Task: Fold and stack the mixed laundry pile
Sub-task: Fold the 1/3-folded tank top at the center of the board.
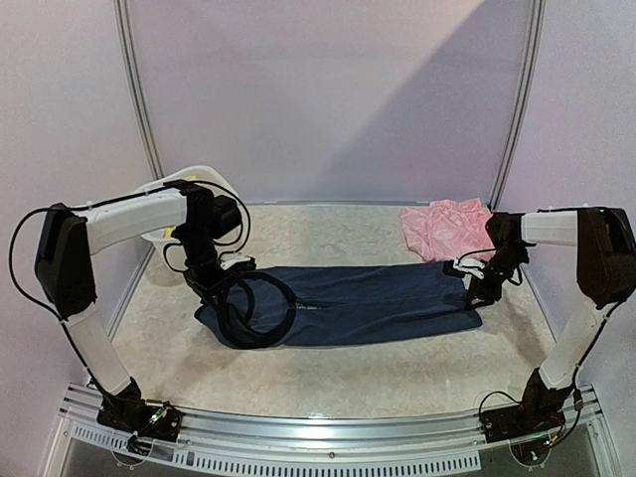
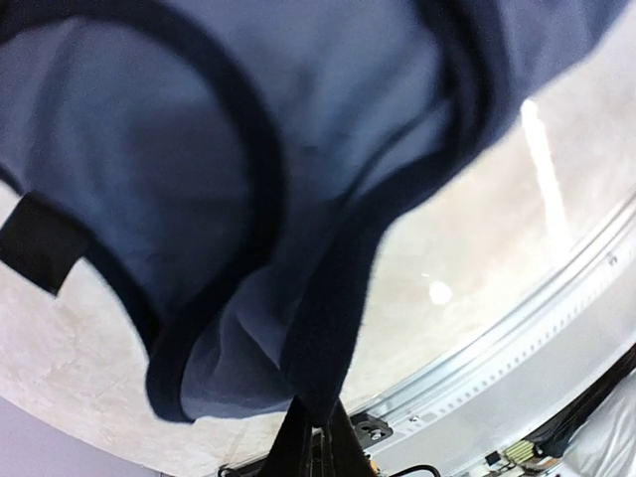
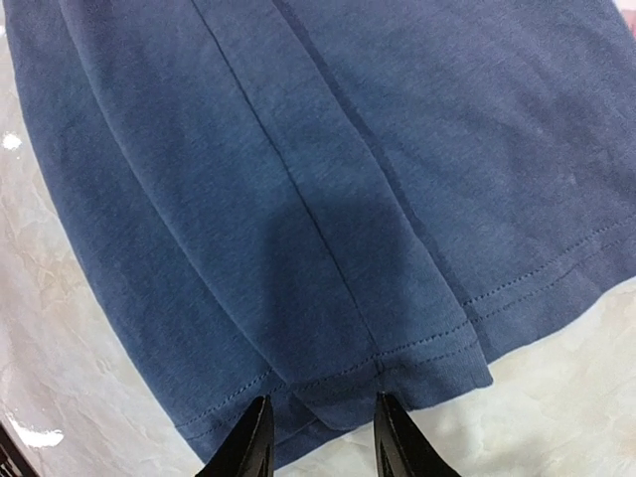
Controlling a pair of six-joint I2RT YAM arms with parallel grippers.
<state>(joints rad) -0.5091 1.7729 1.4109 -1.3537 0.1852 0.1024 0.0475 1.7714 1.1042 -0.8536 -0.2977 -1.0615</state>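
While the navy top (image 1: 348,303) lies stretched as a long band across the table (image 1: 328,383), doubled lengthwise as far as can be judged, its folding is reckoned only partly done. Its armhole end is pinched between the pressed-together fingers of the left gripper (image 2: 313,442). At its hem end the right gripper (image 3: 323,402) is poised with fingers spread, the hem corner lying between their tips, nothing clamped. The pink piece (image 1: 447,227) is seen crumpled just behind that hem end, unfolded. No stack has been formed; crosswise folds and the pink piece are judged still to be dealt with.
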